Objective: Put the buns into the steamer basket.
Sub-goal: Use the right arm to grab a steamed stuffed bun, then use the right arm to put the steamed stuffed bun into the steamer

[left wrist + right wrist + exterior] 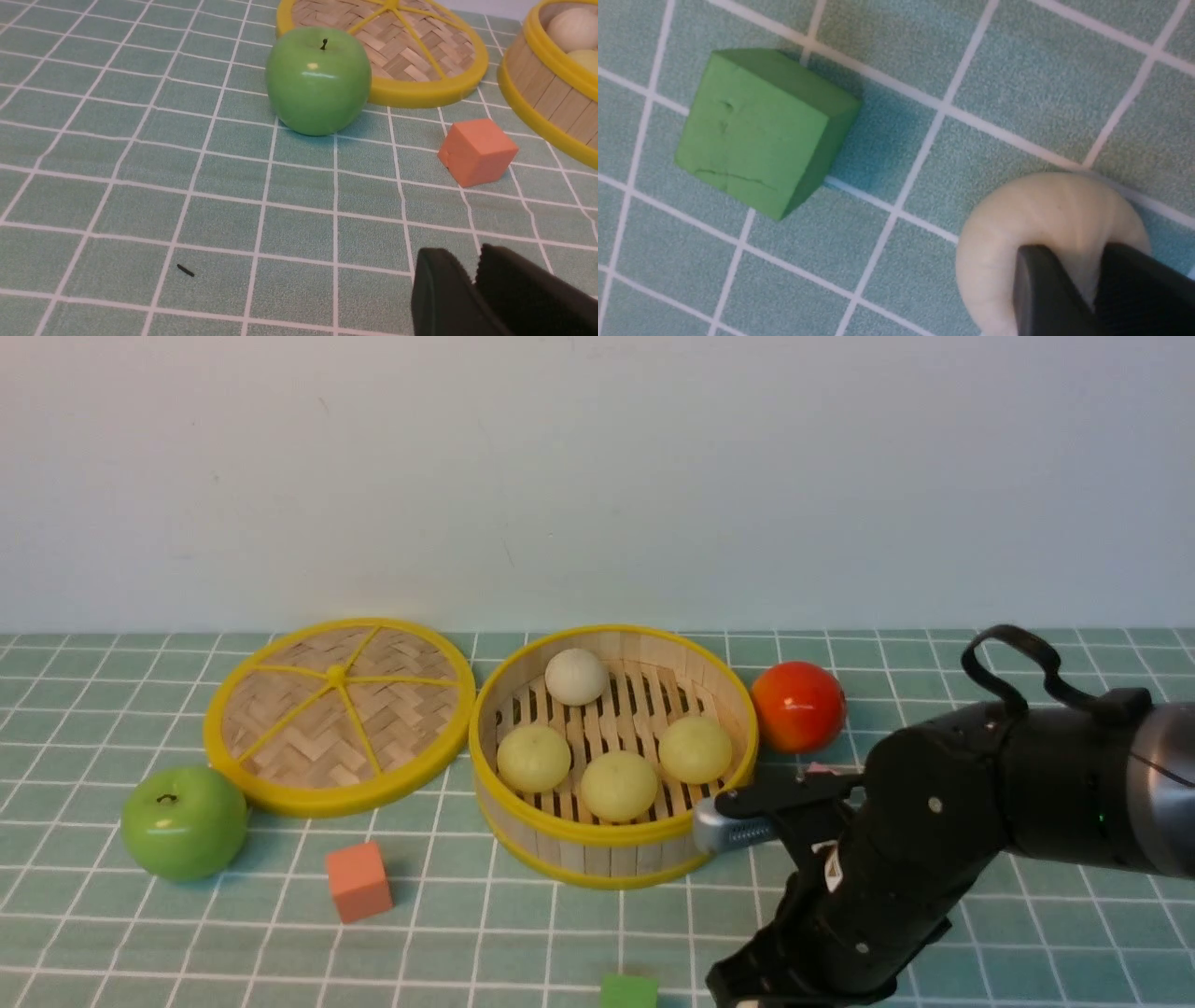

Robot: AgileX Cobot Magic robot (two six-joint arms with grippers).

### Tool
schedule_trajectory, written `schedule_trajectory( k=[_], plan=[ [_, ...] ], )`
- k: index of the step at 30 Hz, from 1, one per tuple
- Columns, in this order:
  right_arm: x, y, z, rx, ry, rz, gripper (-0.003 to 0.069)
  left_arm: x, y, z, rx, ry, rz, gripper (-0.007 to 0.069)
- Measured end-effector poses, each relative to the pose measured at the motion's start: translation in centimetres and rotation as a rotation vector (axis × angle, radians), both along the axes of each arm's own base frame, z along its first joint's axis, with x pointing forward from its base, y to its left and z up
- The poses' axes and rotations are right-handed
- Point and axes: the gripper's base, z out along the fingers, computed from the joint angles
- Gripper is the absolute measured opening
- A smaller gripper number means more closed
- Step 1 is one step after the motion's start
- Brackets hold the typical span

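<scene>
The steamer basket (611, 845) stands mid-table and holds three pale yellow-green buns (533, 758) (619, 786) (695, 749) and one off-white bun (576, 676). Its wall also shows in the left wrist view (542, 93). My right gripper (1083, 263) is shut on the second off-white bun (1036, 219), pinching it low over the tablecloth; I cannot tell whether it is lifted. In the front view my right arm (896, 859) hides that bun, well in front of the basket. My left gripper (472, 268) is partly open and empty above the cloth, near the orange cube.
The flat woven lid (341, 714) lies left of the basket. A green apple (184, 821) sits at its front left, a red-orange fruit (798, 706) right of the basket. An orange cube (358, 881) and a green cube (628, 991) (761, 130) lie in front.
</scene>
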Motion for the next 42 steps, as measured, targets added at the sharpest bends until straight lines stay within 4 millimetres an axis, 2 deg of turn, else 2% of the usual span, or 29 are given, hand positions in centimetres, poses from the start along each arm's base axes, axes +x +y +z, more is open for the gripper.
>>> schedule_trajectory(
  k=[3,6,11,14,15,18,19,23,24,25,27,29,31,32,33,34,35,37,38,42],
  plan=[
    [0.0,0.0,0.0,0.0,-0.002,0.001,0.0039,0.0,0.0,0.0,0.0,0.0,0.0,0.0141],
    [0.2,0.1,0.2,0.001,-0.007,0.003,0.0014,0.0,0.0,0.0,0.0,0.0,0.0,0.0143],
    [1.4,0.8,2.4,0.006,-0.03,0.044,0.0015,0.0,0.0,0.0,0.0,0.0,0.0,0.0146],
    [3.6,1.1,5.7,0.047,-0.101,0.052,0.0015,0.0,0.0,0.0,0.0,0.0,0.0,0.0148],
    [4.6,1.0,7.0,0.067,-0.139,0.044,0.0015,0.0,0.0,0.0,0.0,0.0,0.0,0.0149],
    [6.4,0.6,9.5,0.103,-0.218,0.019,0.0015,0.0,0.0,0.0,0.0,0.0,0.0,0.015],
    [7.7,0.2,11.0,0.127,-0.279,0.006,0.0015,0.0,0.0,0.0,0.0,0.0,0.0,0.015],
    [11.3,-0.3,13.1,0.176,-0.4,-0.034,0.0015,0.0,0.0,0.0,0.0,0.0,0.0,0.015],
    [12.4,-0.1,13.1,0.184,-0.422,-0.036,0.0015,0.0,0.0,0.0,0.0,0.0,0.0,0.015],
    [12.6,-0.1,13.0,0.185,-0.43,-0.036,0.0015,0.0,0.0,0.0,0.0,0.0,0.0,0.015],
    [14.8,0.5,11.9,0.202,-0.451,-0.051,0.0015,0.0,0.0,0.0,0.0,0.0,0.0,0.015],
    [15.7,0.8,11.0,0.207,-0.451,-0.055,0.0015,0.0,0.0,0.0,0.0,0.0,0.0,0.015],
    [17.2,1.4,8.9,0.213,-0.45,-0.072,0.0015,0.0,0.0,0.0,0.0,0.0,0.0,0.0152],
    [17.4,1.5,8.5,0.211,-0.446,-0.073,0.0015,0.0,0.0,0.0,0.0,0.0,0.0,0.0152],
    [18.3,1.8,7.0,0.208,-0.461,-0.073,0.0015,0.0,0.0,0.0,0.0,0.0,0.0,0.0155],
    [18.4,1.8,6.7,0.207,-0.463,-0.075,0.0015,0.0,0.0,0.0,0.0,0.0,0.0,0.0155],
    [19.0,2.0,5.3,0.206,-0.468,-0.083,0.0015,0.0,0.0,0.0,0.0,0.0,0.0,0.0155],
    [19.3,2.1,4.6,0.206,-0.469,-0.088,0.0017,0.0,0.0,0.0,0.0,0.0,0.0,0.0157],
    [19.7,2.2,3.4,0.201,-0.466,-0.094,0.0025,0.0,0.0,0.0,0.0,0.0,0.0,0.016],
    [20.1,2.3,2.6,0.203,-0.486,-0.103,0.0078,0.0,0.0,0.0,0.0,0.0,0.0,0.0165]
  ],
)
